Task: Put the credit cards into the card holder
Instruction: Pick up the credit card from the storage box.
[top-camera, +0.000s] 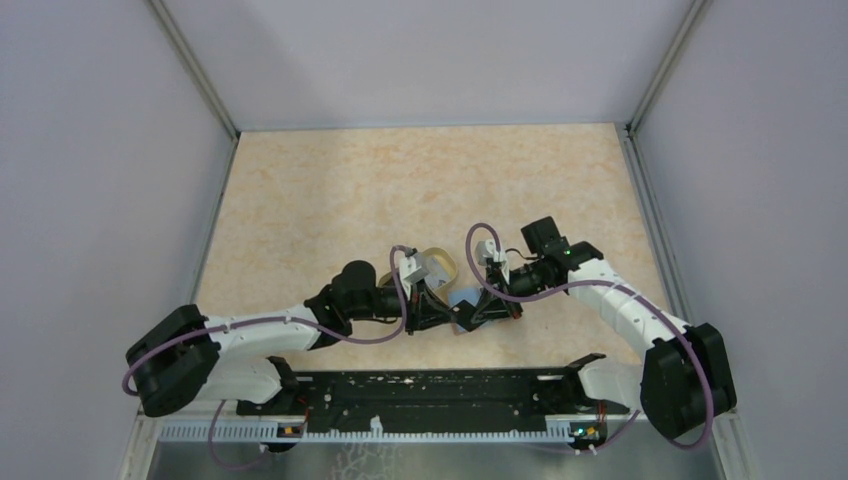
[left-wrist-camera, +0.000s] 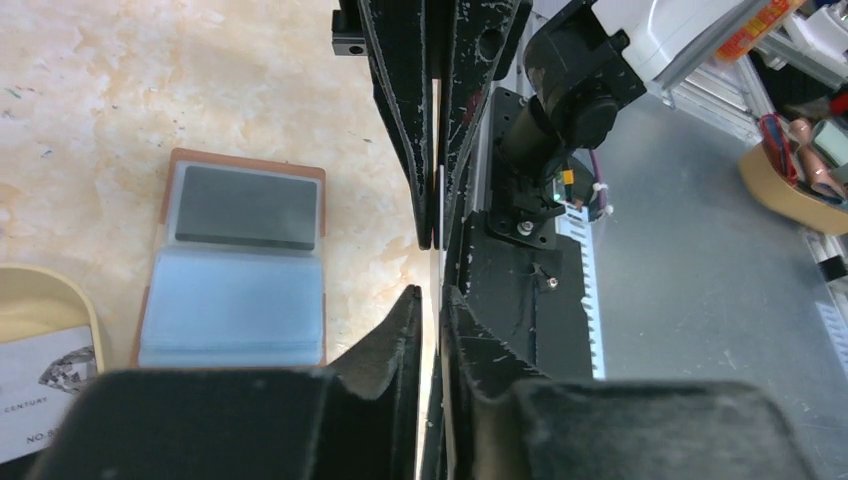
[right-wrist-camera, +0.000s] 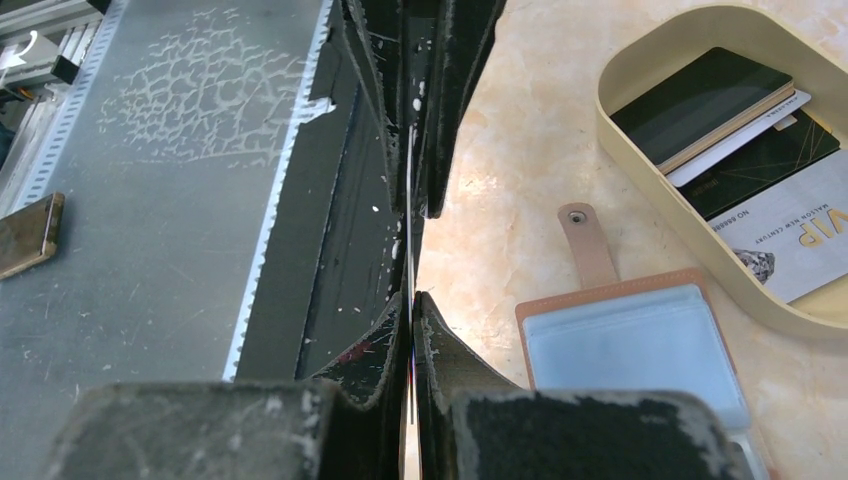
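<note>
I see the left gripper (left-wrist-camera: 430, 300) and the right gripper (right-wrist-camera: 412, 298) both pinching one card (right-wrist-camera: 409, 240), held edge-on, near the open wallet (right-wrist-camera: 630, 345).

A tan oval dish (right-wrist-camera: 608, 100) is set on the beige mottled tabletop (top-camera: 330, 200), near its middle, enclosed by grey walls (top-camera: 90, 150).

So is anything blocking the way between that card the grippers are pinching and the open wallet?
Nothing visible. The card is pinched edge-on between left gripper and right gripper, beside the open card holder. One blue pocket looks empty; the other holds a dark card.
</note>
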